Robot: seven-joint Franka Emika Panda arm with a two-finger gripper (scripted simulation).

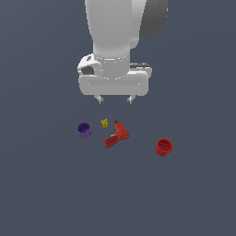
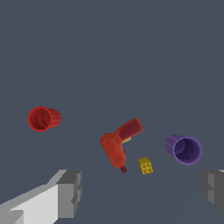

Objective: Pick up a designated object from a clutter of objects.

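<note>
The small purple cup [image 1: 84,129] stands upright with its open top showing, at the exterior view's left of the clutter; it also shows in the wrist view [image 2: 184,149]. My gripper [image 1: 115,99] hangs open and empty above the objects, over the yellow block and well apart from the purple cup. In the wrist view its fingers [image 2: 70,194] stand wide apart, with nothing between them. The red drill-shaped toy [image 1: 116,134] lies in the middle, the tiny yellow block [image 1: 104,123] just beside it. The red cup [image 1: 163,147] sits at the exterior view's right.
All objects rest on a flat dark grey floor [image 1: 46,193]. In the wrist view the red drill toy [image 2: 119,144], yellow block [image 2: 145,166] and red cup [image 2: 43,119] lie spread apart from one another.
</note>
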